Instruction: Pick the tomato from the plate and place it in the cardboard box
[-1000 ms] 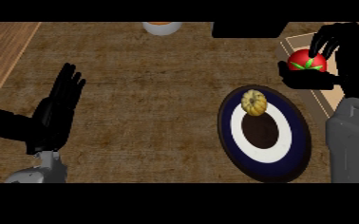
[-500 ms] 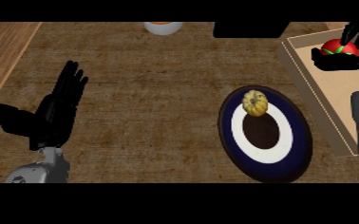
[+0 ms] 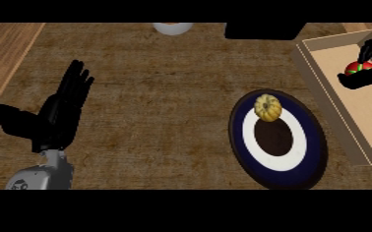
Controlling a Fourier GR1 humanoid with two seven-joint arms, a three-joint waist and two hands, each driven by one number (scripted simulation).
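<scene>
Head view: at 3 o'clock, right hand curls fingers round tomato over cardboard box; left hand, 8 o'clock, fingers straight.

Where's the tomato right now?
In the head view the tomato is at the far right edge, held in the curled fingers of the right hand, inside the outline of the cardboard box, up and right of the plate.

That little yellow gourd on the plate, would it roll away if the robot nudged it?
Probably it would rock or roll a little: the gourd looks round and ribbed, and it lies free near the far edge of the plate. It looks small and hard-skinned, so it is likely light and stiff rather than squashy.
</scene>
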